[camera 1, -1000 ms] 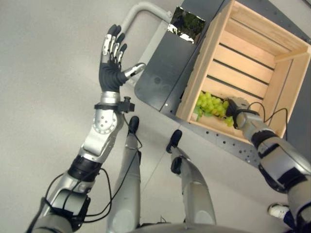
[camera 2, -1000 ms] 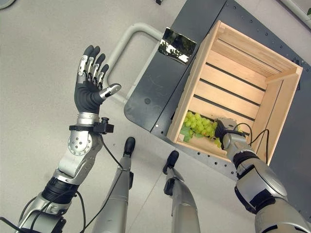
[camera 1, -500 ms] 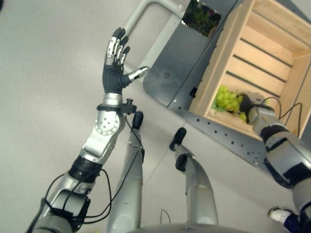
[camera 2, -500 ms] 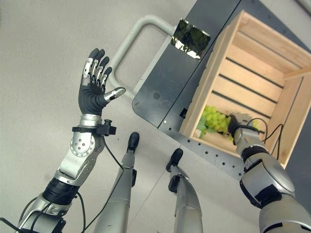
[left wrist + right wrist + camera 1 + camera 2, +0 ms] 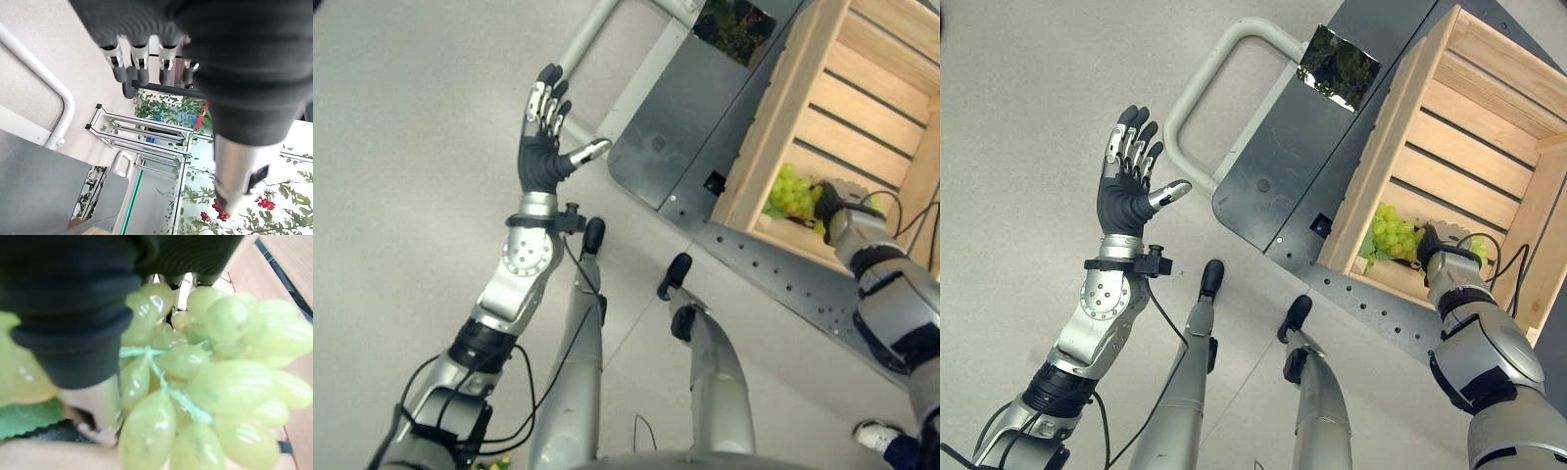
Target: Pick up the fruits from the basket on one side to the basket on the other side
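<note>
One crate, landmark: I take the wooden crate (image 5: 1459,157) as my reference; it sits on a dark grey cart (image 5: 1332,166) with a pale tubular handle (image 5: 1209,98) on the side away from the crate.
Floor: pale grey floor (image 5: 401,117) lies beside the cart, on the handle side, well apart from the crate.
Right robot hand: my right robot hand (image 5: 1442,240) reaches over the crate's near wall into its near corner. In the right wrist view the thumb (image 5: 95,404) lies against the fruit, but the fingers are hidden behind it, so I cannot tell whether they are clamped on it or apart.
Left robot hand: my left robot hand (image 5: 546,127) is raised over the floor, well apart from the crate and just beside the cart's handle, fingers straight and spread, holding nothing.
Grapes: one bunch of green grapes (image 5: 1393,233) with a leaf is inside the crate, at the near corner, touching my right robot hand.
Step in hand: I judge this to be the pickup of the grapes from the first basket.
Next move: I would take a firm hold round the bunch, then lift it clear of the crate's near wall before carrying it across to the other basket.
</note>
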